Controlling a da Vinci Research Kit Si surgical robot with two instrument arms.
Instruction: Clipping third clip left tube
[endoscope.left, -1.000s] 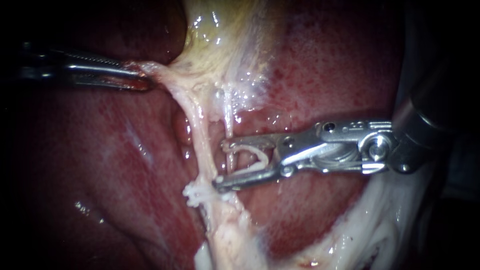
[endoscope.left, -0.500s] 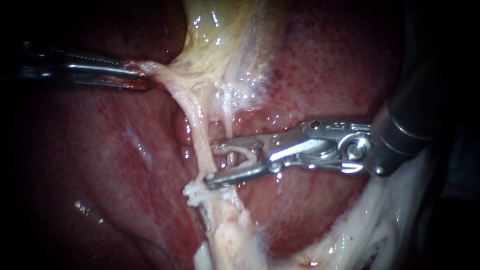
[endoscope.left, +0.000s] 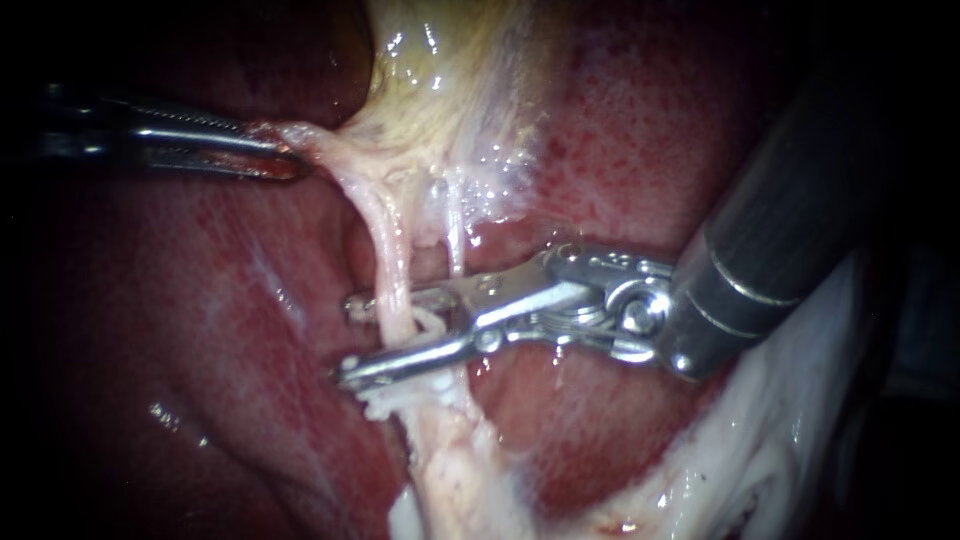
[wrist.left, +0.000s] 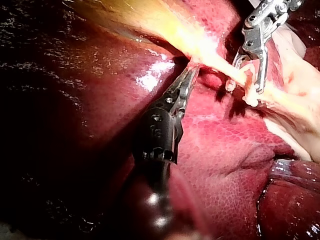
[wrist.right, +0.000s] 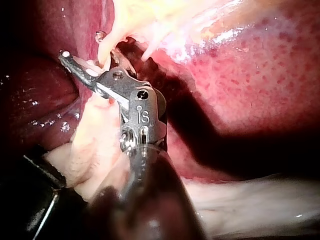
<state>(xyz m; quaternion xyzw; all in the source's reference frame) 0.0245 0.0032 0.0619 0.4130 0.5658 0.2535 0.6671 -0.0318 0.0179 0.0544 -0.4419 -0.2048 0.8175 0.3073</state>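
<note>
The left instrument (endoscope.left: 285, 158) has its jaws clamped on a strand of pale tissue (endoscope.left: 325, 140) at the lower end of the gallbladder (endoscope.left: 440, 90); the strand lies taut over the liver (endoscope.left: 200, 300). The right instrument (endoscope.left: 352, 340) holds its jaws apart, one on each side of the left tube (endoscope.left: 393, 265), just above a white clip (endoscope.left: 385, 400) sitting on that tube.

The left tube (endoscope.left: 392, 262) lies between the right instrument's (endoscope.left: 348, 340) jaws, above a clip (endoscope.left: 385, 402).
</note>
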